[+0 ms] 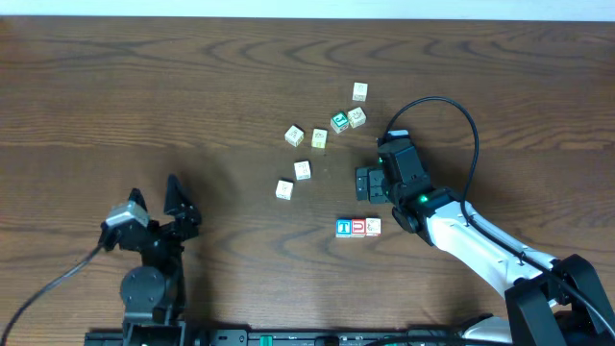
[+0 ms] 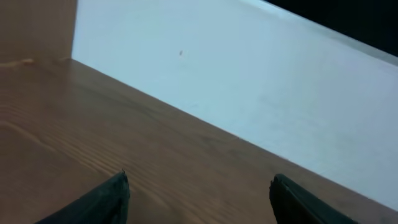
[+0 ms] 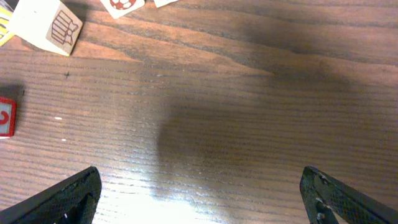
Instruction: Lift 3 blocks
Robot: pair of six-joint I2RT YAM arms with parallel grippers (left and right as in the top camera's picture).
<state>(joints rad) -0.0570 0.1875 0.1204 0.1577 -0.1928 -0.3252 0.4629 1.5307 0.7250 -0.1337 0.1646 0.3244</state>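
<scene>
The 3 blocks lie in a touching row on the table: a blue-faced cube, a red-faced cube and a pale cream cube. My right gripper hovers just behind the row, open, with nothing between its fingers. In the right wrist view only bare wood lies in front of the gripper, and a red-edged cube shows at the left edge. My left gripper stands open far to the left, near the front. The left wrist view shows this gripper over empty table.
Several other cubes are scattered behind the right gripper, among them a green-faced one and pale ones. A pale picture cube shows top left in the right wrist view. A white wall borders the table's far edge.
</scene>
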